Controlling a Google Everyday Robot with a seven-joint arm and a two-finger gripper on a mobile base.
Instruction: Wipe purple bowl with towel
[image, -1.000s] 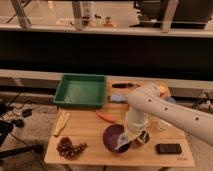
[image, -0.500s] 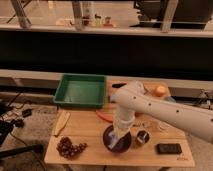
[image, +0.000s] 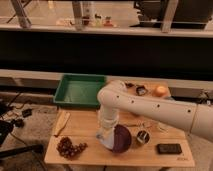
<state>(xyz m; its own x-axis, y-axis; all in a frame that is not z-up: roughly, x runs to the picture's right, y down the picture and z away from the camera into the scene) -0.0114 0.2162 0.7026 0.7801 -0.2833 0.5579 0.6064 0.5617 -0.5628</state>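
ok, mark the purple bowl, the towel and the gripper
purple bowl (image: 125, 140), camera view: dark side wall right of the arm.
towel (image: 102, 138), camera view: pale cloth at the bowl's left edge.
gripper (image: 107, 131), camera view: arm's lower end at the bowl's left edge, shut on the towel.

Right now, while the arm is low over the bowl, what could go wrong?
The end effector, shut on the towel, is at the purple bowl's rim: pushing may slide the bowl into the metal cup beside it. The bowl also sits near the table's front edge.
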